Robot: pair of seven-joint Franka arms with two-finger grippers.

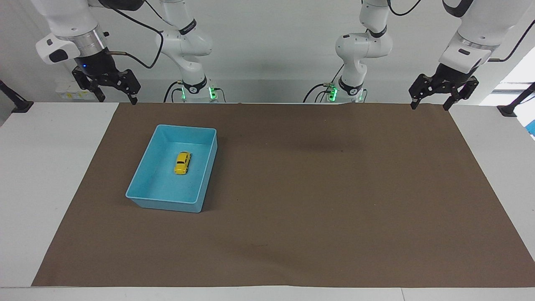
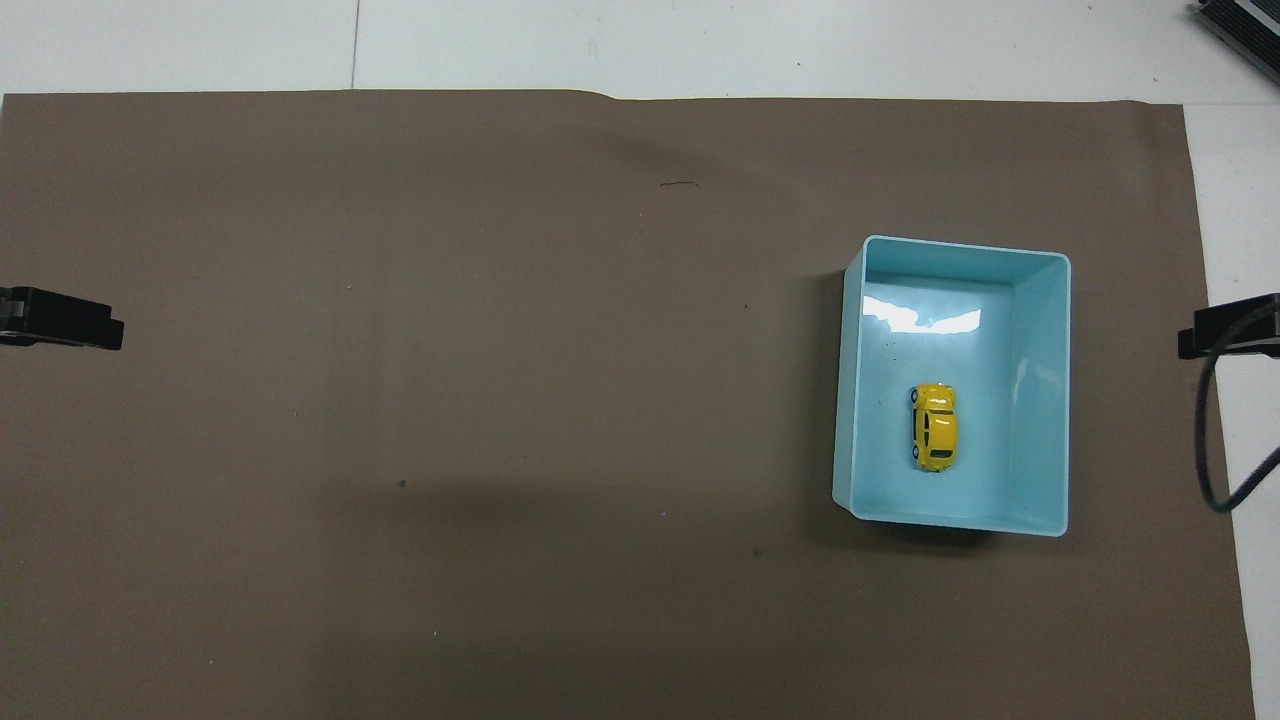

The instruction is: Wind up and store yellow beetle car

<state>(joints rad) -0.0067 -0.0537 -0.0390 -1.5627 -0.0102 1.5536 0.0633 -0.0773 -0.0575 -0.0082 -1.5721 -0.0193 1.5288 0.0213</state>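
The yellow beetle car (image 1: 182,162) rests on its wheels on the floor of the light blue bin (image 1: 165,205), near the middle. In the overhead view the car (image 2: 936,427) lies in the half of the bin (image 2: 1045,400) nearer to the robots. My right gripper (image 1: 117,99) is open and empty, raised over the mat's edge at the right arm's end of the table, well apart from the bin. My left gripper (image 1: 429,106) is open and empty, and waits raised over the mat's edge at the left arm's end.
A brown mat (image 1: 317,200) covers most of the white table (image 1: 42,175). The bin stands on it toward the right arm's end. A black cable (image 2: 1215,420) hangs from the right arm beside the mat's edge.
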